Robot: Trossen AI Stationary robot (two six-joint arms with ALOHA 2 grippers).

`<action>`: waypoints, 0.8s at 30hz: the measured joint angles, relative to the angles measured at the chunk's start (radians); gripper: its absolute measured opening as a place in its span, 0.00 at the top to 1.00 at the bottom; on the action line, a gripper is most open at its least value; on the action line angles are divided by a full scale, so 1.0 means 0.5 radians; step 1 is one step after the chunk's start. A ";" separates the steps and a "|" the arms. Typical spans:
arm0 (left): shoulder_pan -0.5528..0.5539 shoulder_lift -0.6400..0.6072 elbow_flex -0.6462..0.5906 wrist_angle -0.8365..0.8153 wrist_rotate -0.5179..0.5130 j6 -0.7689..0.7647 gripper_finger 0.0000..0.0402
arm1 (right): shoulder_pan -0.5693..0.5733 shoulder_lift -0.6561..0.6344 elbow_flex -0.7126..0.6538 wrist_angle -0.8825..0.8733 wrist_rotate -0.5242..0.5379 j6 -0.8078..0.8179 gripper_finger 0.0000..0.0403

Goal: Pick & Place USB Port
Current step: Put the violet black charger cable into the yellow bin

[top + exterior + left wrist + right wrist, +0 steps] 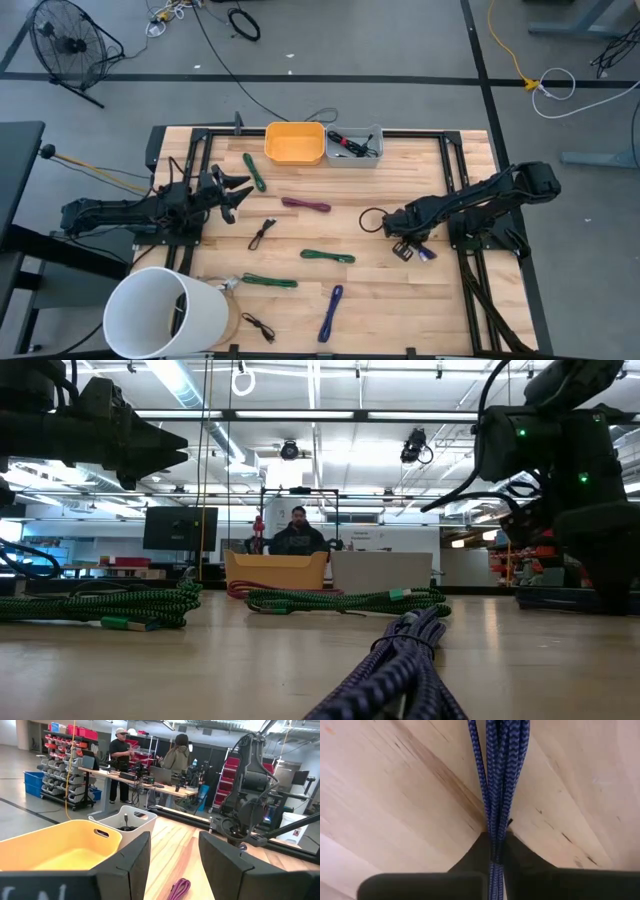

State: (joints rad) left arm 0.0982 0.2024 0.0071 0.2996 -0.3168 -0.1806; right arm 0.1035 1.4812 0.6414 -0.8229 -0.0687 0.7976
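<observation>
A coiled blue braided USB cable [424,254] lies on the wooden table's right part, and my right gripper [405,248] stands over it pointing down, shut on it. In the right wrist view the cable's strands [501,765] run out from between the fingers across the wood. My left gripper [237,194] hangs open above the table's left part with nothing between its fingers [175,840]. It faces the yellow bin [294,143] and the grey bin [354,146] at the far edge. My right gripper pinches the blue cable's bundle of several strands [496,837] between its two fingers, from above, pointing down. The strands run on lengthwise beyond the fingertips and lie on the table [410,795].
Other bundled cables lie about: green ones [254,171] [327,256] [268,281], a purple one [306,204], black ones [262,233] [258,326] and a second blue one [331,313]. A white bucket [165,312] stands at the near left corner.
</observation>
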 joint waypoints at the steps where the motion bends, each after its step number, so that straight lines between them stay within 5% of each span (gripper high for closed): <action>1: 0.000 0.000 0.001 0.000 0.000 0.000 0.57 | 0.000 -0.011 0.026 -0.007 0.010 -0.022 0.95; 14: 0.000 0.000 0.001 0.005 0.000 -0.035 0.57 | 0.010 -0.270 0.864 0.105 0.561 -0.596 0.98; 24: 0.002 0.000 0.000 0.116 0.094 -0.031 0.57 | 0.022 -0.453 1.056 0.788 0.554 -1.154 0.98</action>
State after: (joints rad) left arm 0.0994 0.2024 0.0073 0.3576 -0.2697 -0.1962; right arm 0.1144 1.2549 1.1691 -0.4289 0.2082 0.2204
